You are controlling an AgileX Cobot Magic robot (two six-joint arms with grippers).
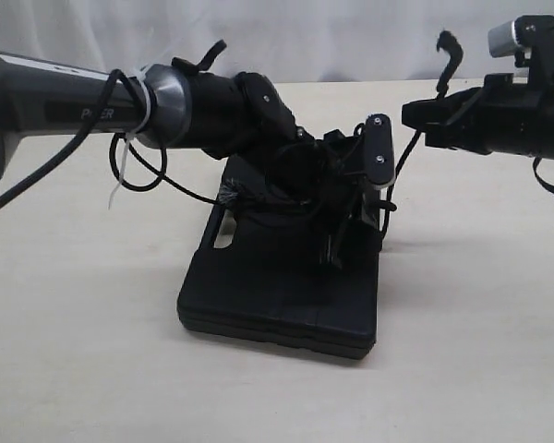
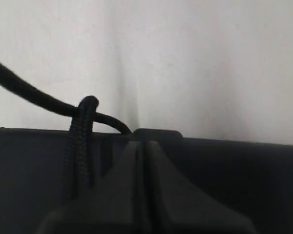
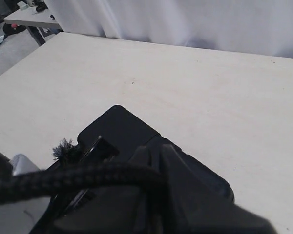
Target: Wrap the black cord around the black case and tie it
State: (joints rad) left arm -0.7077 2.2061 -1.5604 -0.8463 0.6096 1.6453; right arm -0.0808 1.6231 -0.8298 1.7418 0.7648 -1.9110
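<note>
The black case (image 1: 277,295) lies flat on the table, its handle cutout toward the left. My left gripper (image 1: 334,251) points down onto its far part. In the left wrist view its fingers (image 2: 145,146) are pressed together, shut, above the case (image 2: 244,180), with nothing seen between them. A braided loop of the black cord (image 2: 80,146) stands beside them. My right gripper (image 1: 411,115) hovers up to the right of the case, shut on the black cord (image 3: 88,178). The cord (image 1: 406,157) slopes down from it to the case. Its frayed grey knot (image 3: 64,148) lies at the case's edge (image 3: 117,124).
The left arm (image 1: 92,101) stretches in from the left with thin smooth cables and a white zip tie hanging off it. A webcam (image 1: 512,37) sits on top of the right arm. The pale table (image 1: 92,369) spreads around the case, with a white curtain behind.
</note>
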